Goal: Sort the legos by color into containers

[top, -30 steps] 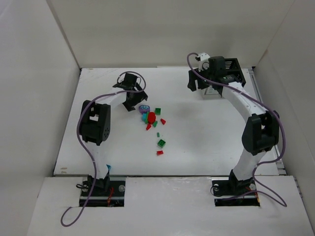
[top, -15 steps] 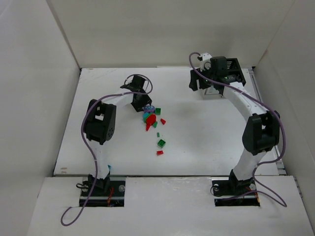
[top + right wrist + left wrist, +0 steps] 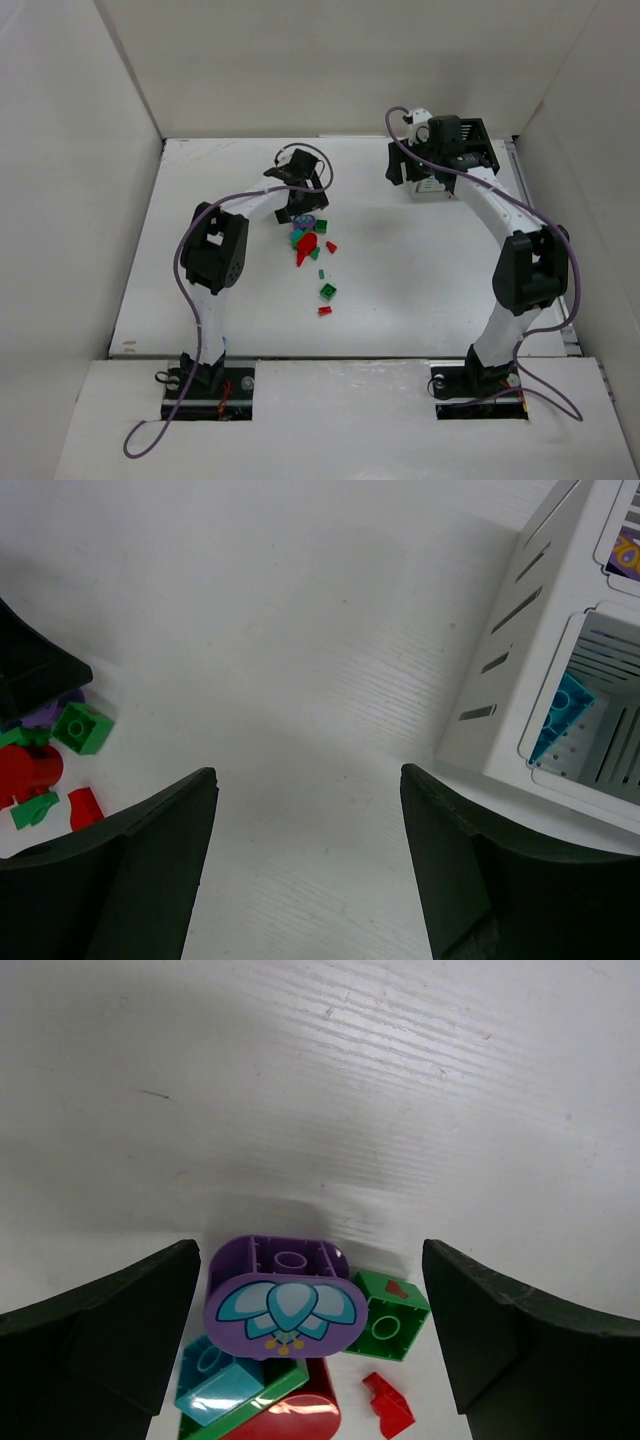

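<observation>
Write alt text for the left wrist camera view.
A purple oval plastic brick with a flower print sits untouched between the fingers of the open left end effector, beside a teal brick, a green brick and red pieces on the white table.

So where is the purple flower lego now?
The purple lego sits low in the left wrist view, between the fingers of the left tool, a teal brick at its lower left and a green brick at its right.

The left arm [image 3: 214, 250] is extended forward with its wrist bent inward. The left gripper [image 3: 310, 1345] points down, jaws spread wide apart. The right arm [image 3: 503, 228] arches up and forward, and the right gripper [image 3: 308, 865] also tilts down with its jaws parted.
</observation>
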Tool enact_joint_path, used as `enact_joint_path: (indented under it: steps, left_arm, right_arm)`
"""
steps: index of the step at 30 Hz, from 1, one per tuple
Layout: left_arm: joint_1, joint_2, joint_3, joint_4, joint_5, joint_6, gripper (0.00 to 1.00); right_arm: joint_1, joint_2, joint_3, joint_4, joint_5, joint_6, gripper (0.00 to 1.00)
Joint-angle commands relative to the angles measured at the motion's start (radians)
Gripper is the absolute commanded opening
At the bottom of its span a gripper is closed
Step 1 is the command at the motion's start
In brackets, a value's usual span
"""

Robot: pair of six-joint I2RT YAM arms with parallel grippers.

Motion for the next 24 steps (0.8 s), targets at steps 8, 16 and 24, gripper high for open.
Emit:
enact_joint_path:
  steps: [8, 16, 24]
  left_arm:
    - [0.013, -0.082, -0.032, 0.014, -0.052, 0.271, 0.92]
    - [-0.023, -0.082, -0.041, 0.026, -0.032, 0.317, 0.88]
    - [-0.032, -0.062, -0.059, 0.006, -0.021, 0.305, 0.82]
  right_arm:
    - [-0.007, -0.037, -0.016, 0.034, 0.012, 0.005, 0.79]
    - [-0.007, -0.028, -0.016, 0.025, 0.012, 0.005, 0.79]
    - [-0.007, -0.028, -0.016, 0.025, 0.012, 0.005, 0.79]
